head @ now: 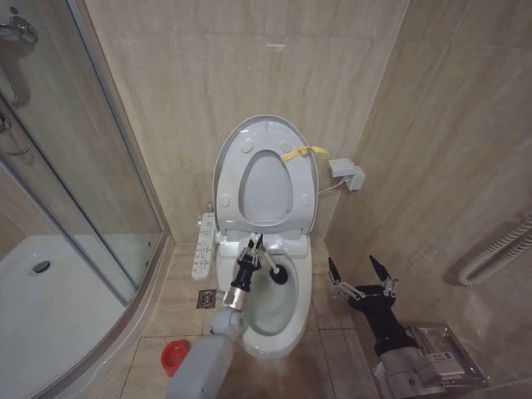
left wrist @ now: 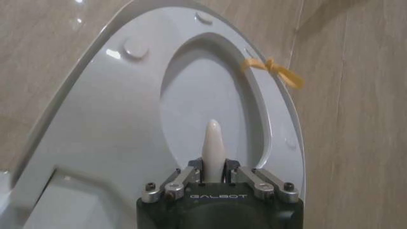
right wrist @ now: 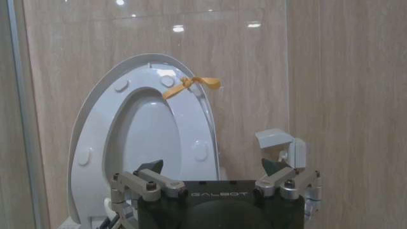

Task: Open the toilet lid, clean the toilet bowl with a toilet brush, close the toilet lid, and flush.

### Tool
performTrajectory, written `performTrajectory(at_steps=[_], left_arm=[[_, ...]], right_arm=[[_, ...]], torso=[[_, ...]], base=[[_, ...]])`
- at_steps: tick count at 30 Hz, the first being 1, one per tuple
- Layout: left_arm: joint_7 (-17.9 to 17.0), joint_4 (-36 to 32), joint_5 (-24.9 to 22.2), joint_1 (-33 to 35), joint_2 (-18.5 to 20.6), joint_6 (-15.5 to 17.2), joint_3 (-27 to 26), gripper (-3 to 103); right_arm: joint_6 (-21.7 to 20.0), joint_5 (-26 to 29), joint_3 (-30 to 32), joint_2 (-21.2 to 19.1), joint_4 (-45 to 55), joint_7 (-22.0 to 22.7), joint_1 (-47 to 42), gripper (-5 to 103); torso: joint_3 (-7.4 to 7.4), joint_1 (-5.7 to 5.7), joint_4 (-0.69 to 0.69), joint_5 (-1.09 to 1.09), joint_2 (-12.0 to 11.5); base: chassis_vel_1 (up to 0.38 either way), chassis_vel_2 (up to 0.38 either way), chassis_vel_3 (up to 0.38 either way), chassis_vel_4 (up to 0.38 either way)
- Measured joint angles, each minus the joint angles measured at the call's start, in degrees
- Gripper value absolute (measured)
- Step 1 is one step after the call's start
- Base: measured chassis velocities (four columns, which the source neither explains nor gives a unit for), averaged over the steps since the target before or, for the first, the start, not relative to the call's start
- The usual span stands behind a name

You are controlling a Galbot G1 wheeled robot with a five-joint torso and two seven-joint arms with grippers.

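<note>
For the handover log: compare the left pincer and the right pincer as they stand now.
The left pincer is shut on the toilet brush, gripping its white handle; the right pincer is open and holds nothing. The left one reaches over the toilet bowl with the bristle head inside it; the right one hangs beside the toilet, over the floor. Both point toward the raised toilet lid.

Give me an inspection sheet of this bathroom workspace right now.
Surface: beige tiled floor with a drain.
Job's things: toilet lid upright; toilet brush head inside the toilet bowl.
Clutter: red holder cup on the floor.
Grippers: left gripper shut on the brush handle over the bowl; right gripper open, beside the toilet.
Cables: thin white cord from the wall box to the toilet seat.
Surroundings: glass shower enclosure, control panel.
</note>
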Motion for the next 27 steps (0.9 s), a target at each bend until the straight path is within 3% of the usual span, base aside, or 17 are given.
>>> performTrajectory(at_steps=[10,18,22,27], left_arm=[[2.1,3.7,-1.1,2.4,1.4,-0.1,0.1,21],[1.1,-6.9,2.2,6.4,5.1,1.6,-2.1,21],[1.5,-16.8,7.3,10.7,9.1,4.3,-2.5,21],[2.1,-23.9,10.2,14.3,10.6,5.7,-2.5,21]], right_arm=[[0.0,0.0,0.0,0.0,0.0,0.0,0.0,100],[0.0,0.0,0.0,0.0,0.0,0.0,0.0,100],[0.0,0.0,0.0,0.0,0.0,0.0,0.0,100],[0.0,0.0,0.0,0.0,0.0,0.0,0.0,100]], torso=[[0.0,0.0,0.02,0.0,0.0],[0.0,0.0,0.02,0.0,0.0],[0.0,0.0,0.02,0.01,0.0],[0.0,0.0,0.01,-0.01,0.0]], base=[[0.0,0.0,0.0,0.0],[0.0,0.0,0.0,0.0],[0.0,0.0,0.0,0.0],[0.0,0.0,0.0,0.0]])
